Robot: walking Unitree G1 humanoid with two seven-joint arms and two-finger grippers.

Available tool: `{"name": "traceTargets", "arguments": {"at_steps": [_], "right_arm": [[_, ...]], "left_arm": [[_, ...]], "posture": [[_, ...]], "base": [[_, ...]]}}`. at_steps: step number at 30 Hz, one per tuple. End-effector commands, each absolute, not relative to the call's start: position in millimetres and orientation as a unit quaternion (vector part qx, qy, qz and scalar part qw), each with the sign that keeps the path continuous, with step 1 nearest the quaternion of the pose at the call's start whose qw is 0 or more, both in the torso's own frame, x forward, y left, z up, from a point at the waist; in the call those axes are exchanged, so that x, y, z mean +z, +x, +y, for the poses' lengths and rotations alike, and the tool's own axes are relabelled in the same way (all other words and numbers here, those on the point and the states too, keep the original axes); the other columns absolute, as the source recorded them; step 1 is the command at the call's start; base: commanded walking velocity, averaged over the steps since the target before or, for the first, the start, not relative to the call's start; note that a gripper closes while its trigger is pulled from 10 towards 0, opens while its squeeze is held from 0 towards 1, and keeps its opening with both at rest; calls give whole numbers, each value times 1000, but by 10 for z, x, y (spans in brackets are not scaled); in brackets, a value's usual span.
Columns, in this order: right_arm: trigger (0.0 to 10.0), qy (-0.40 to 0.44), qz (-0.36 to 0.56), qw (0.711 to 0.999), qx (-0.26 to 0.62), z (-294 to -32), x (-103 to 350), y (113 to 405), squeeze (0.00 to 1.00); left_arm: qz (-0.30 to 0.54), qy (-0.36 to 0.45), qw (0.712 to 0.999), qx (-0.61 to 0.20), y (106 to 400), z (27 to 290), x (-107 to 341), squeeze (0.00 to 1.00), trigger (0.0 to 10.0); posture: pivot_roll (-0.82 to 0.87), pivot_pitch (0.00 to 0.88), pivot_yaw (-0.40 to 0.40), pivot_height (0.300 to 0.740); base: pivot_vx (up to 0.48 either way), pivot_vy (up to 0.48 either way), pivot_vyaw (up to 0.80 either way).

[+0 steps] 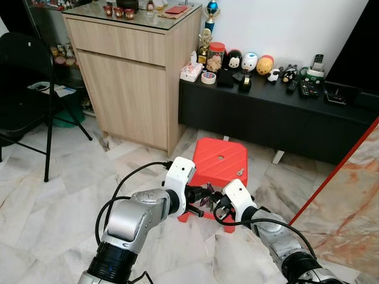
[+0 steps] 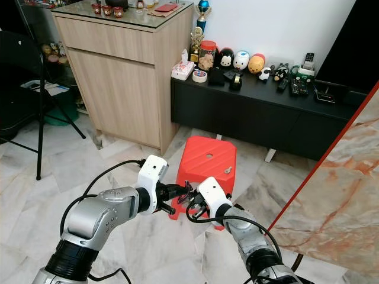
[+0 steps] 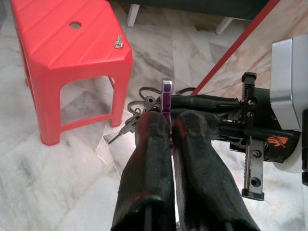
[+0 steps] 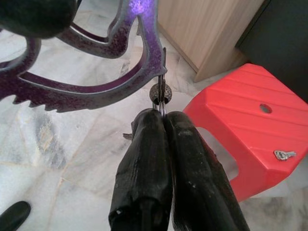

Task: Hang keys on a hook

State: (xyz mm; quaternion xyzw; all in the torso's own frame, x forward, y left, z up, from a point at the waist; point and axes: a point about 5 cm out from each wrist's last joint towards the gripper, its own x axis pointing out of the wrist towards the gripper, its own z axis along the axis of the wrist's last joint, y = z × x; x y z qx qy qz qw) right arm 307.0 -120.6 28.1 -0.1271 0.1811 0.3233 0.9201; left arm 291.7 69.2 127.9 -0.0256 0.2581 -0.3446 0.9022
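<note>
My left gripper [image 3: 169, 120] is shut on a flat purple metal hook [image 3: 166, 98], held edge-up above the marble floor in front of a red plastic stool [image 1: 220, 161]. My right gripper [image 4: 163, 118] is shut on the key ring [image 4: 160, 98], which sits at the purple hook's [image 4: 96, 89] lower edge. A bunch of keys [image 3: 132, 122] dangles beside the hook. Both grippers [image 1: 208, 202] meet just before the stool's front edge. A separate small key [image 1: 240, 172] lies on the stool's top.
A wooden cabinet [image 1: 133, 77] stands at the back left. A low black sideboard [image 1: 278, 118] with toys and remotes runs behind the stool. There is a black folding chair [image 1: 23, 89] at the left and a red-edged marble slab [image 1: 355, 195] at the right.
</note>
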Motion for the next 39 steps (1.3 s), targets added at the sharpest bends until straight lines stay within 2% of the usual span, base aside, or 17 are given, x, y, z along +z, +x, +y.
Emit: {"name": "traceTargets", "arguments": {"at_steps": [1,10,23,24,25,26,39], "right_arm": [[0,-118,183,923,319,-1228,277,3076,0],[0,-114,187,920,327,-1230,270,3065,0],[0,-111,193,912,345,-1222,253,3037,0],[0,-111,193,911,346,-1222,252,3036,0],[0,-111,193,911,346,-1222,252,3036,0],[0,-111,193,911,347,-1221,252,3035,0],[0,-92,212,895,382,-1243,195,2935,0]], "left_arm": [[252,-23,899,-357,2920,650,1342,0,10000],[251,-14,899,-357,2921,660,1331,0,10000],[237,46,905,-350,2946,726,1285,0,10000],[233,52,905,-352,2949,727,1285,110,10000],[233,52,905,-352,2949,727,1285,110,10000],[231,54,905,-353,2948,725,1285,992,10000],[237,81,901,-354,2930,742,1204,1000,10000]], "posture": [[91,4,-96,740],[91,4,-96,740],[91,2,-98,740],[90,3,-97,740],[90,3,-97,740],[89,2,-97,740],[87,3,-100,740]], "base": [[0,0,0],[0,0,0],[0,0,0],[0,0,0],[0,0,0],[0,0,0],[0,0,0]]}}
